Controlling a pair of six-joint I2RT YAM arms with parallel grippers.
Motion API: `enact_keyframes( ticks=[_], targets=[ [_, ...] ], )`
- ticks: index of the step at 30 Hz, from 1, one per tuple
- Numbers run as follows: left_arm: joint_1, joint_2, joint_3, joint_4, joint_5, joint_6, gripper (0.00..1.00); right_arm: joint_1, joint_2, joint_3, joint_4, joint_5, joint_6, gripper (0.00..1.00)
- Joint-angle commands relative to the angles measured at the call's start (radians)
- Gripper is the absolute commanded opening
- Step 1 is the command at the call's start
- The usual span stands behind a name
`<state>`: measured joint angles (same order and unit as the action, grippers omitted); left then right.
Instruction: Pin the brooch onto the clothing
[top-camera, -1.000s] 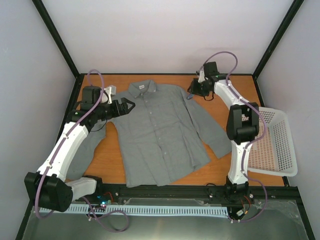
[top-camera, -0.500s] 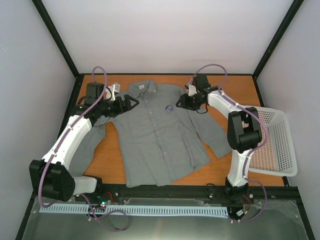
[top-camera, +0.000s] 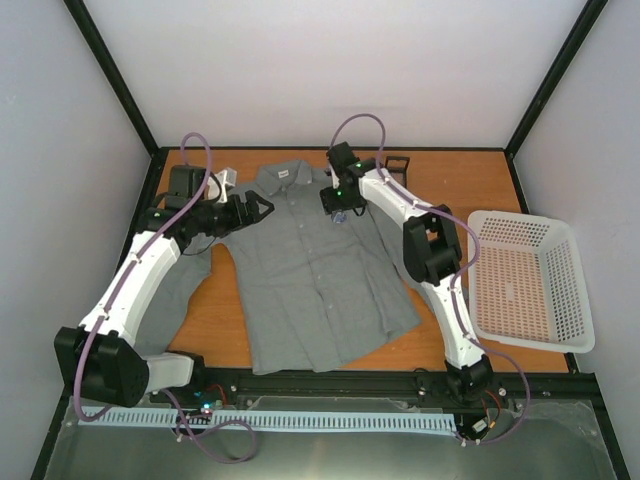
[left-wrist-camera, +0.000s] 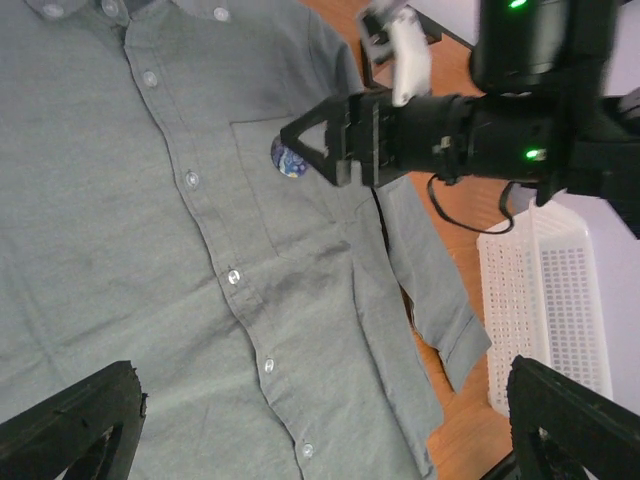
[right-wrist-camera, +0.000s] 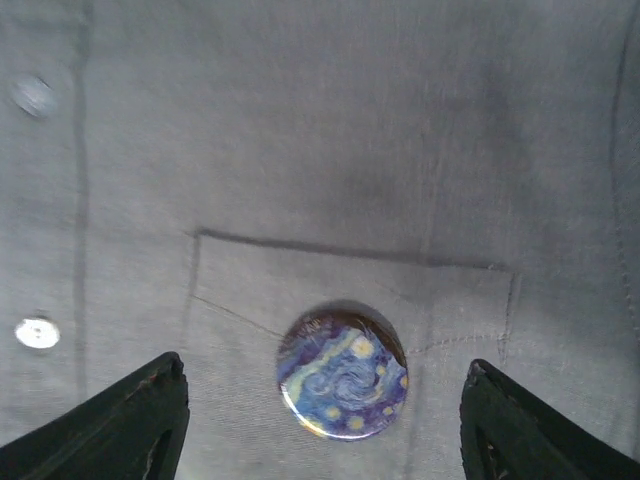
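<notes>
The grey shirt (top-camera: 310, 270) lies flat on the table, collar at the back. The brooch (right-wrist-camera: 343, 375), a round badge with a blue swirled face, lies on the chest pocket. It also shows in the left wrist view (left-wrist-camera: 289, 160) and only just in the top view (top-camera: 341, 217). My right gripper (right-wrist-camera: 322, 363) hovers right over it, open, one finger on each side, not touching it; in the top view it (top-camera: 340, 205) sits above the pocket. My left gripper (top-camera: 262, 208) is open and empty above the shirt's shoulder beside the collar, its fingers (left-wrist-camera: 70, 430) wide apart.
A white perforated basket (top-camera: 525, 218) stands at the right, also in the left wrist view (left-wrist-camera: 550, 290). A small black holder (top-camera: 397, 163) sits at the back beyond the shirt. One sleeve (top-camera: 180, 300) runs under the left arm. Bare wood shows beside the shirt.
My right arm has swung left from the back right corner to above the chest pocket. The brooch appeared on the pocket half a second ago. My left gripper has stayed where it was.
</notes>
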<state>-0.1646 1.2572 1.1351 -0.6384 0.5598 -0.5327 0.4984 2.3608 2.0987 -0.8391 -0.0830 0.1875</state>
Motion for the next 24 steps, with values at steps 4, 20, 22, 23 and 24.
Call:
enact_keyframes(
  ticks=[4,20,22,23,24],
  targets=[
    [0.003,-0.033,0.091,-0.093,-0.065,0.085,0.98,0.039,0.086,0.113,-0.155,0.145,-0.064,0.59],
    [0.003,-0.055,0.117,-0.138,-0.090,0.156,0.98,0.058,0.197,0.190,-0.185,0.130,-0.030,0.57],
    [0.003,-0.059,0.120,-0.142,-0.092,0.161,0.98,0.058,0.207,0.188,-0.193,0.135,-0.020,0.60],
    [0.003,-0.061,0.118,-0.143,-0.094,0.163,0.98,0.058,0.211,0.184,-0.196,0.141,-0.015,0.62],
    [0.003,-0.061,0.118,-0.144,-0.095,0.165,0.98,0.058,0.214,0.180,-0.198,0.144,-0.014,0.62]
  ],
)
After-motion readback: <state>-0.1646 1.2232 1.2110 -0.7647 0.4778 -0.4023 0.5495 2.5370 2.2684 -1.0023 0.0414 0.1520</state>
